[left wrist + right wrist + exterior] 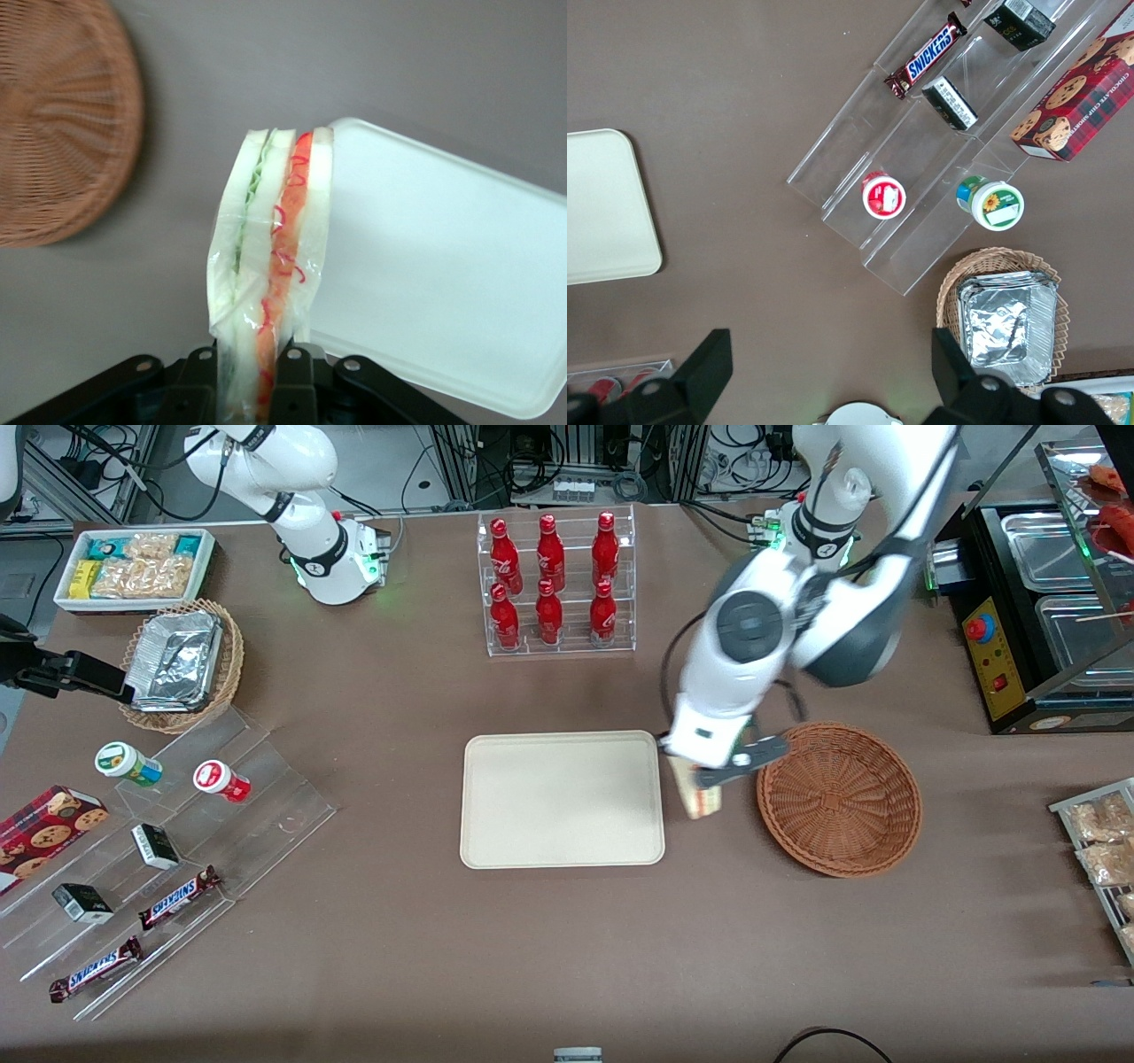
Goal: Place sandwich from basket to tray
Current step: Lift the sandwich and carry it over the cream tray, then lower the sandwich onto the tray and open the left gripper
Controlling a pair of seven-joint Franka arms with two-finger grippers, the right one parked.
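My left gripper (709, 779) is shut on the sandwich (697, 797), a plastic-wrapped wedge of pale bread with red and green filling. It hangs above the table in the gap between the cream tray (562, 799) and the reddish-brown wicker basket (838, 797). In the left wrist view the sandwich (270, 257) stands out from between the black fingers (297, 376), with a corner of the tray (443, 266) beside it and the basket (58, 115) off to its other flank. The basket holds nothing that I can see.
A clear rack of red bottles (554, 584) stands farther from the front camera than the tray. A black machine with steel pans (1045, 602) and a rack of bagged snacks (1103, 850) stand at the working arm's end. Clear tiered shelves with snacks (151, 850) lie toward the parked arm's end.
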